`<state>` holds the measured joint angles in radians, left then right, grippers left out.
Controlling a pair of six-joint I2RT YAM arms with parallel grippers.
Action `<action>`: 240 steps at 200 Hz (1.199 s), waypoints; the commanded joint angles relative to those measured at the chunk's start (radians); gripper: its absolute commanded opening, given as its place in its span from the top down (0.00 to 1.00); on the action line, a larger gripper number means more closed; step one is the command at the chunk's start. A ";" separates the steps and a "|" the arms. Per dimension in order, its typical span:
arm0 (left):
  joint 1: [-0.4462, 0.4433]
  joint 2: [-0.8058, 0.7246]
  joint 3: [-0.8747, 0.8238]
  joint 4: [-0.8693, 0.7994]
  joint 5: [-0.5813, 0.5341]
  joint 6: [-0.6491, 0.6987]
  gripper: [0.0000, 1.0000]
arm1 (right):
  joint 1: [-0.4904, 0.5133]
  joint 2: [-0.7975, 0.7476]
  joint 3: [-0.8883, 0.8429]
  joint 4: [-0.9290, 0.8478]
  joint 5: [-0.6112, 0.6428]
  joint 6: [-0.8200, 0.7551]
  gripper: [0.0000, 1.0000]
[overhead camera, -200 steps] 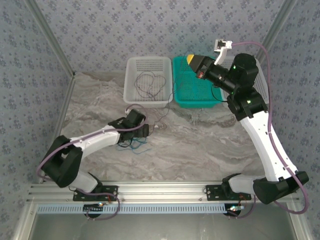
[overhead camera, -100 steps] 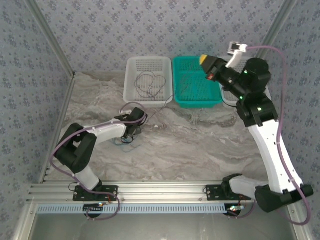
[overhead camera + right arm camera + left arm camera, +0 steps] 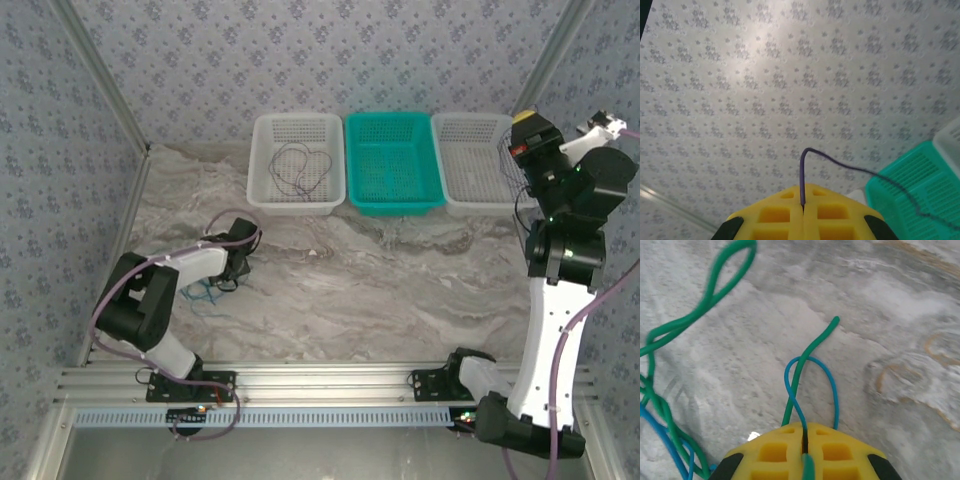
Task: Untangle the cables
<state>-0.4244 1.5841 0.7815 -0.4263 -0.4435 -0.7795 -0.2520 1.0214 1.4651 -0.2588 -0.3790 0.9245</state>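
From where I stand, the bigger worry is on the right. That arm is raised high by the far right corner of the bench point(image 3: 400, 290), and its end effector point(image 3: 803, 201) is pressed together on just the tip of a dark cable point(image 3: 840, 162). The cable trails down toward the baskets, and I can't tell where its tail ends. With so little held, a quick swing could let it slip free or leave it draped over a rim. Low on the left of the bench, the left end effector point(image 3: 804, 432) is clamped on the blue cable point(image 3: 833, 395). The green cable point(image 3: 812, 346) crosses that loop and seems to sit in the same seam. Pulling from there would likely drag both cables and tighten the crossing rather than part them. As for the baskets along the back, the left white basket point(image 3: 295, 207) holds a loose dark loop point(image 3: 300, 170). The teal basket point(image 3: 395, 207) looks bare. The right white basket point(image 3: 478, 208) sits just beside the raised end effector, and I can't make out anything in it.
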 commanded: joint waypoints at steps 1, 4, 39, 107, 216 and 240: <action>-0.014 -0.083 -0.034 0.097 0.154 0.045 0.91 | 0.020 0.066 0.058 0.075 -0.107 0.080 1.00; -0.016 -0.093 -0.040 0.112 0.171 0.049 0.88 | 0.026 0.073 0.069 0.074 -0.106 0.077 1.00; -0.057 -0.272 -0.076 0.222 0.306 0.095 0.51 | 0.094 0.158 0.235 0.044 -0.068 0.042 1.00; -0.082 -0.604 -0.033 0.091 0.286 0.170 0.01 | 0.377 0.543 0.816 -0.008 0.024 -0.026 1.00; -0.092 -0.813 -0.072 0.019 0.297 0.141 0.00 | 0.599 1.316 1.172 0.019 -0.121 -0.092 1.00; -0.092 -0.815 -0.088 0.026 0.307 0.131 0.00 | 0.636 1.351 1.011 -0.022 -0.127 -0.165 1.00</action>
<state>-0.5072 0.7803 0.7101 -0.3935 -0.1421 -0.6361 0.3405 2.3482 2.5793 -0.2310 -0.4438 0.8474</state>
